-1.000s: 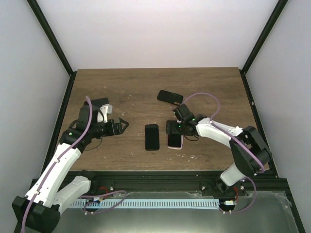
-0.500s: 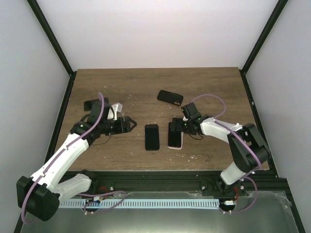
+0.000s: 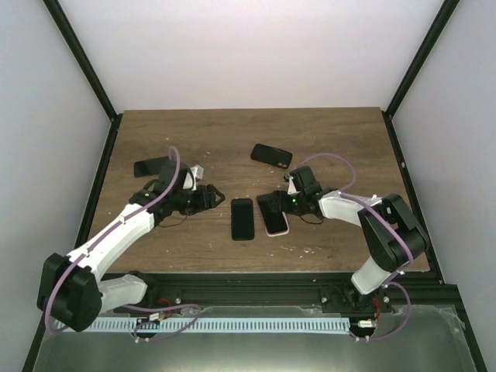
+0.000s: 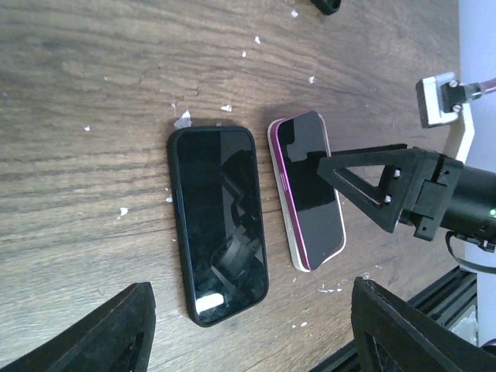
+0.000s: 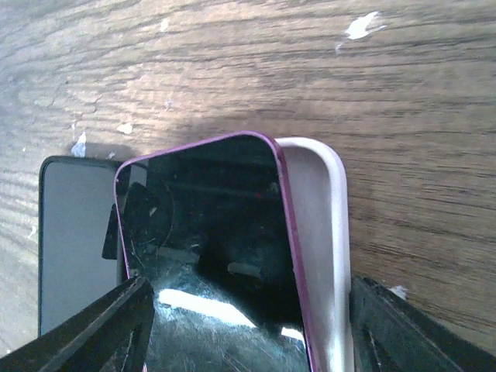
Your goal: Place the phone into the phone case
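A phone with a dark screen and purple edge (image 5: 209,256) lies askew on a pale pink phone case (image 5: 318,225), leaving the case's right side uncovered. My right gripper (image 5: 248,345) is open, its fingers straddling the phone and case. In the top view the phone (image 3: 274,220) lies at the table's centre with the right gripper (image 3: 268,204) over its far end. My left gripper (image 3: 219,194) is open and empty, left of the phones. In the left wrist view the left gripper (image 4: 256,341) hovers near the phone (image 4: 308,182) and the right gripper's finger (image 4: 380,186).
A black phone in a black case (image 3: 242,218) lies just left of the pink case and also shows in the left wrist view (image 4: 221,221). Another dark phone (image 3: 271,155) lies further back, and one more (image 3: 149,166) at the left. White flecks dot the wooden table (image 3: 341,139).
My left gripper has moved right toward the black phone. The right gripper has stayed nearly in place, and the purple phone and case have slid left and turned slightly.
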Tool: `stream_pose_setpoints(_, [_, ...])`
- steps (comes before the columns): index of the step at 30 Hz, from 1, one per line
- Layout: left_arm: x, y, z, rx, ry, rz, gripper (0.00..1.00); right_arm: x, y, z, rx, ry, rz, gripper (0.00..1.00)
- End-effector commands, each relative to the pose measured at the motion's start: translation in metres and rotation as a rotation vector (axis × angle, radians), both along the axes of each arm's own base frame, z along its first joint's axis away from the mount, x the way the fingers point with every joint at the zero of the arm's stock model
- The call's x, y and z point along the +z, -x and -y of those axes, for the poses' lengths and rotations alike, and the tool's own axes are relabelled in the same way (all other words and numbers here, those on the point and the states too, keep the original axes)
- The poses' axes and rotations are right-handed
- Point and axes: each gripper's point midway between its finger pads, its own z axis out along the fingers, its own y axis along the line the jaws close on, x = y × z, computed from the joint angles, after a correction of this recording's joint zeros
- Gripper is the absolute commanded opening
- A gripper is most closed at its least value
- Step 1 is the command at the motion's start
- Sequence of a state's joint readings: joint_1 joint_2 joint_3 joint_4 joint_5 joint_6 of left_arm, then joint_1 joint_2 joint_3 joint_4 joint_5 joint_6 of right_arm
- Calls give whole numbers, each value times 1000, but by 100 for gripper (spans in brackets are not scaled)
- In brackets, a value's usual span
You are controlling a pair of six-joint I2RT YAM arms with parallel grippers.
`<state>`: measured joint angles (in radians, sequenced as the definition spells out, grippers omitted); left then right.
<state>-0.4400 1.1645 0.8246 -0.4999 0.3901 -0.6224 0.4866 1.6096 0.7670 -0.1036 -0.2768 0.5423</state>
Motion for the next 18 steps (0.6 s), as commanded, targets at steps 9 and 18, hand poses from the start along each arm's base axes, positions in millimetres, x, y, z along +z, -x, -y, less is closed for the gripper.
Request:
stream_pose_setpoints(9, [-32, -18, 54, -50, 97, -62, 62, -6, 22, 10, 7, 3, -52, 67])
stream_pose_setpoints(18, [-58, -33, 96, -119, 111, -122, 56, -15, 43, 12, 10, -50, -73, 45])
